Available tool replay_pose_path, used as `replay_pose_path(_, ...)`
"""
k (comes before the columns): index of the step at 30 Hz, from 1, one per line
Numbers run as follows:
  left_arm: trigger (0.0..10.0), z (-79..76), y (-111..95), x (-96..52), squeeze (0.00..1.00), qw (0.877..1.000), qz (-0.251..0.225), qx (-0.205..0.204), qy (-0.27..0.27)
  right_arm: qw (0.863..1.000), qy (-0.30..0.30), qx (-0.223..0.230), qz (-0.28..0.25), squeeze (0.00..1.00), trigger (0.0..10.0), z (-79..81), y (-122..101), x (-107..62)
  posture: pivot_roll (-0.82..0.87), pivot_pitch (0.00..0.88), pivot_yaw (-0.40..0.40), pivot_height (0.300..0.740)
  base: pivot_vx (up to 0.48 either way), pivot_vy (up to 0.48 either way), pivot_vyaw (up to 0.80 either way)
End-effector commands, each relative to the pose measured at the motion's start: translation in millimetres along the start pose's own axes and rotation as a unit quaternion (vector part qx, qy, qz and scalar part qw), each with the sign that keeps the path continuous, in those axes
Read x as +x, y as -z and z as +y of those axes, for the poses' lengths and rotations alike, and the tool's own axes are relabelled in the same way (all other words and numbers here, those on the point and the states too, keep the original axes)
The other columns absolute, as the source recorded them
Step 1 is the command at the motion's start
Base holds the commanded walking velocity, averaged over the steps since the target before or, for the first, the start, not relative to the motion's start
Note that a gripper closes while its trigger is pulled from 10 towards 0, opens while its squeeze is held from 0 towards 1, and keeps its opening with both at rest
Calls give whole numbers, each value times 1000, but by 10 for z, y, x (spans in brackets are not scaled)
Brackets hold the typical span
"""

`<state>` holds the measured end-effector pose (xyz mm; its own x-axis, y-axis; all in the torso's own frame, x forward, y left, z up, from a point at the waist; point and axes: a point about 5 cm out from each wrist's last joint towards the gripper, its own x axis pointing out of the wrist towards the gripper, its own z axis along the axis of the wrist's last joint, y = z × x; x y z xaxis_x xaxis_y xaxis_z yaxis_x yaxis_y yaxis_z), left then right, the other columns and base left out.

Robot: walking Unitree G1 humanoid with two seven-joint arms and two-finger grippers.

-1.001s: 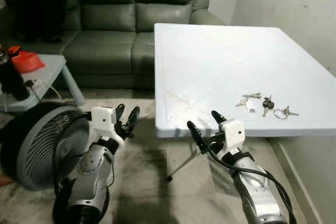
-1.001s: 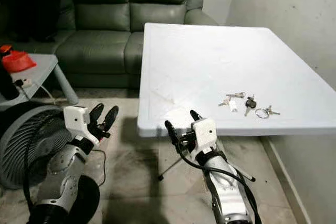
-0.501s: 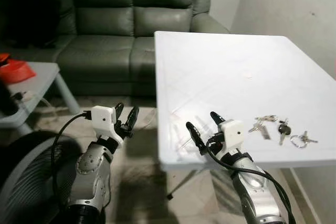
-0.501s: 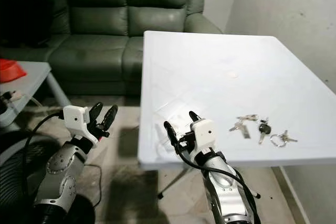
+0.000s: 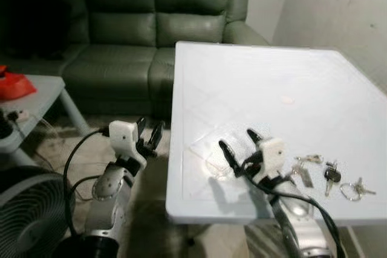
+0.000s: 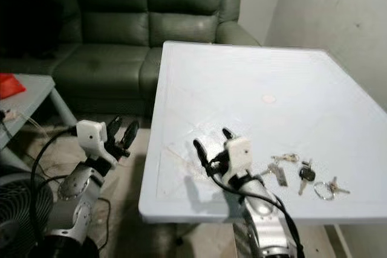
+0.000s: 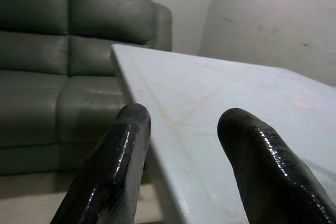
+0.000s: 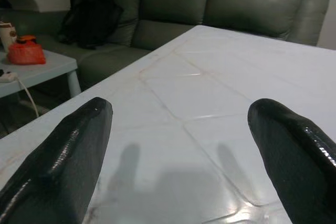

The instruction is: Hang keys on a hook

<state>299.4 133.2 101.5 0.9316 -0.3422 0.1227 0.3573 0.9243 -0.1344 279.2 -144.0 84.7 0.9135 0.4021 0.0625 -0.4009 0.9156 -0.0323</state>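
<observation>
Three key bunches lie near the white surface's front right edge. Right hand hovers open over the surface, left of them. Left hand open beside the surface edge.

Right claw raised forward, fingers spread, left claw raised, fingers parted

**Hard to See**

The keys are tiny, so I cannot count them or see how they join. The fan is cut off at the picture's edge. The red thing is cut off too.
</observation>
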Motion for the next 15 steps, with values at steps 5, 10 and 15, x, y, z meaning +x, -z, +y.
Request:
replay_pose_path(5, 10000, 18, -87, 23, 0, 1000, -15, 21, 4, 1000, -1, 1, -9, 0, 10000, 8, -45, 32, -88, 0, -42, 740, 0, 0, 0)
replay_pose_path(10, 10000, 7, -74, 22, 0, 1000, -13, 14, 6, 1000, 0, 1, -9, 0, 10000, -2, -44, 25, -89, 0, -42, 740, 0, -321, 0)
replay_pose_path(15, 10000, -2, -72, 26, 0, 1000, -14, 11, 7, 1000, 0, 1, -10, 0, 10000, -3, -47, 24, -91, 0, -43, 740, 0, -480, 0)
